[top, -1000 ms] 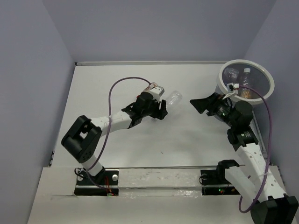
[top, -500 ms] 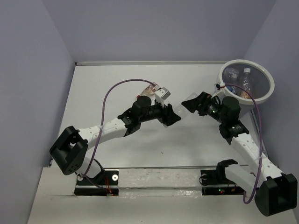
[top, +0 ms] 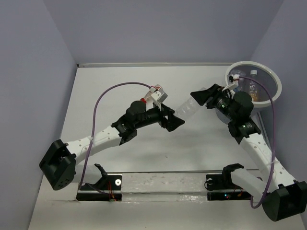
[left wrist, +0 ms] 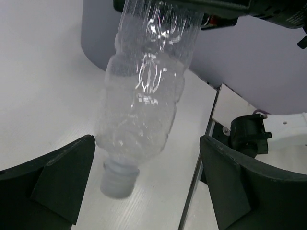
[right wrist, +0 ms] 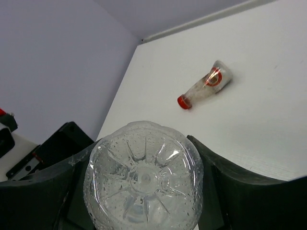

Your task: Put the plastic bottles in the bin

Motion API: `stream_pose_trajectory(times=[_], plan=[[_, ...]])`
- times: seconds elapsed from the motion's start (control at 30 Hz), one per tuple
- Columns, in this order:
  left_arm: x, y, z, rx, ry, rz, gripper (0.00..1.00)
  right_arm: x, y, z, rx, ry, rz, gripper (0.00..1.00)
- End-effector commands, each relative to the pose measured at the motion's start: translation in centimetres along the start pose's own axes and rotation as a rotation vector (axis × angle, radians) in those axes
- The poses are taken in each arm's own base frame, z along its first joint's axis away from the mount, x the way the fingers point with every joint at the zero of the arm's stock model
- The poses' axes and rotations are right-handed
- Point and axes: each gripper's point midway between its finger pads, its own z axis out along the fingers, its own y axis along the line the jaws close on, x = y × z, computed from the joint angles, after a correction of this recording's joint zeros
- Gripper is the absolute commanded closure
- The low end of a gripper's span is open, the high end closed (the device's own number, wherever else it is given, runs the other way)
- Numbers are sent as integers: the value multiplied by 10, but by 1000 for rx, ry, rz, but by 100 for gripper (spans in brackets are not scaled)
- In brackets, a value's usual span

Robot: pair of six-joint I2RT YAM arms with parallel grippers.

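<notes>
Handover of a clear bottle (top: 187,111) in mid-air above the bench (top: 120,81). A second ago your left pincer (top: 177,116) carried this bottle while the right pincer (top: 200,98) waited, spread, near the bin (top: 253,63). Now the roles are reversed. The left pincer stands wide open: in the left wrist view its fingers flank the bottle without touching it. The right pincer has closed on the bottle's base, which fills the gap between its fingers in the right wrist view. The bottle hangs tilted, neck down toward the left arm, held only from the base end.

The bottle has thus passed to the arm that stands beside the bin, where other bottles (top: 251,80) already lie. What remains for it, by appearance, is a swing over the white rim and a release. A small red-capped bottle (right wrist: 205,86) is lying on its side on the bench, not yet collected.
</notes>
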Motion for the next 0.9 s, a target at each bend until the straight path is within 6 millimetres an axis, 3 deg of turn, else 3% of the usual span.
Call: stream_pose_trajectory(times=[0.0,0.07,0.1,0.13,0.17,0.23,0.27,0.37,0.43,0.47,0.57,0.67,0.8,0.87], plan=[[-25,-3,-28,-68,-104,71,1,-115,39,-21,110,-326,-202,62],[-29,11,-38,-162,-128,94,1,-151,47,-36,179,-436,-256,65],[-26,17,-47,-205,-123,96,1,-172,37,-48,293,-505,-300,66],[-27,30,-53,-281,-134,96,1,-203,54,-65,326,-596,-324,66],[-20,39,-58,-330,-110,100,1,-218,53,-75,389,-646,-340,67],[-17,54,-64,-411,-104,98,1,-253,32,-103,630,-773,-390,68],[-15,61,-66,-449,-103,100,1,-271,38,-119,694,-836,-401,68],[-1,69,-66,-462,-85,101,1,-306,10,-154,1016,-932,-504,68],[3,74,-67,-481,-81,106,1,-315,-16,-161,1166,-900,-573,68],[6,78,-69,-496,-76,110,1,-325,-28,-178,1241,-913,-585,68],[9,92,-78,-568,-81,126,1,-327,-39,-186,1322,-870,-631,68],[19,103,-80,-598,-61,110,1,-313,-51,-178,1327,-768,-627,68],[25,112,-80,-639,-33,103,1,-287,-84,-174,1388,-632,-647,68],[27,114,-80,-649,-31,102,1,-276,-95,-161,1354,-585,-617,69]])
